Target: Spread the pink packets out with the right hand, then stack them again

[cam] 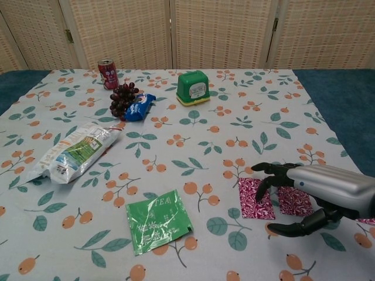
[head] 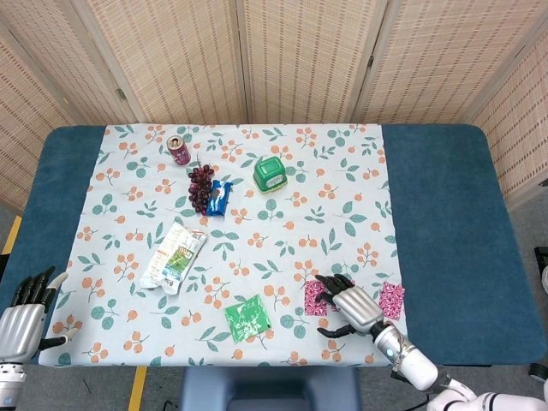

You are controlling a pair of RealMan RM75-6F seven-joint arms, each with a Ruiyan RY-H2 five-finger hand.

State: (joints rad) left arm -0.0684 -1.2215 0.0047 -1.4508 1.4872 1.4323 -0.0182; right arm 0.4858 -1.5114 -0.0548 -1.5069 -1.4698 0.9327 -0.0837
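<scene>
Nearest, the right hand [cam: 304, 196] was down at the table with fingers spread, grasping nothing, fingertips seemingly touching the pink packets [cam: 255, 199], which lay flat and patterned, side by side on the floral tablecloth [cam: 234, 134]; another pink packet [head: 391, 300] sat just right.

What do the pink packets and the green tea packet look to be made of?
Pink packets: probably thin plastic or foil film with a printed pattern, lying flat; hard to tell which. Green tea packet: glossy film, likely plastic or foil, judging by its creases and bright glare.
</scene>
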